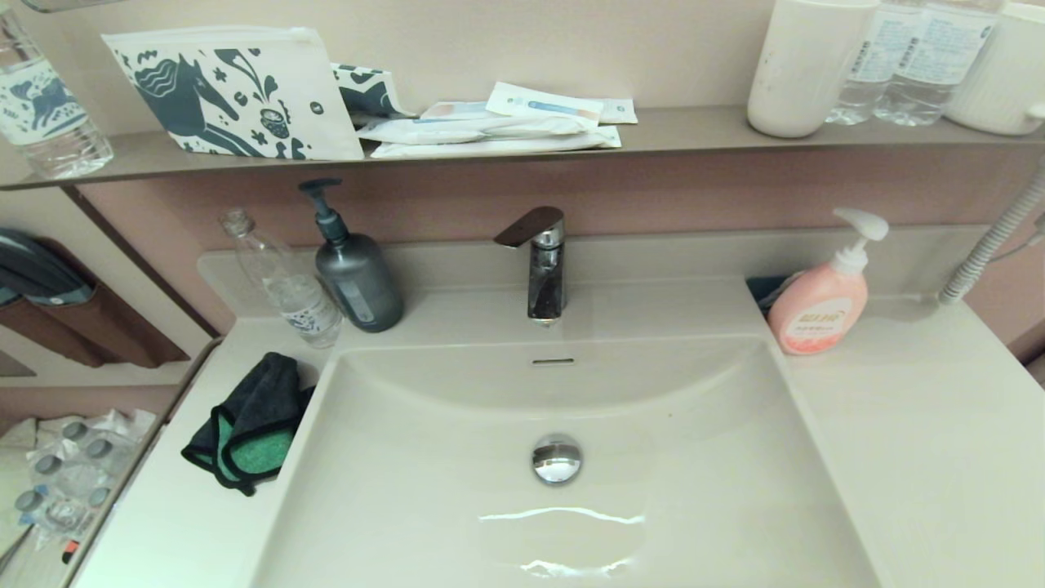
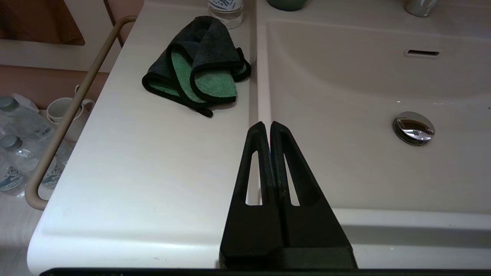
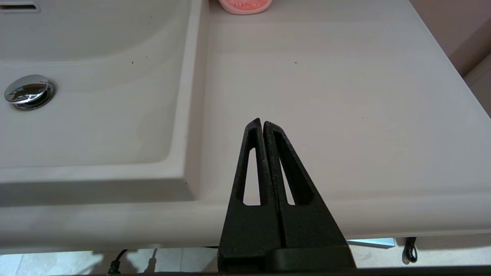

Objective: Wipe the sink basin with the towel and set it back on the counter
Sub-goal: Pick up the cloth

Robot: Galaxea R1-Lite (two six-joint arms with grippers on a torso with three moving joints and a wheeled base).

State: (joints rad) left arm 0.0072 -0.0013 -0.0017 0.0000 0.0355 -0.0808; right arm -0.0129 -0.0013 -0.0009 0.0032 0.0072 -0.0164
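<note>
Fingers of the left gripper [image 2: 267,124] pressed together, nothing between them, poised above the front of the counter [image 2: 134,161] close to the basin's left rim. Right gripper [image 3: 260,122] likewise closed and empty, parked over the counter's front edge on the right side. Towel [image 1: 249,425] lies crumpled on the left counter, touching the rim of the sink basin [image 1: 694,457], green inner face showing under dark folds; a clear bottle [image 1: 286,282] and a grey pump bottle [image 1: 355,273] stand just behind it. Basin looks bare apart from the chrome drain plug [image 1: 556,458]; no wiping seems begun. Step in hand, by my reading: fetch the towel with the left arm. To do it well, spread the fingers first, come in from the front, away from the bottles, and pinch the thick dark fold on top, not a thin edge, so the cloth lifts as one bundle. Keep clear of the rim on descent.
</note>
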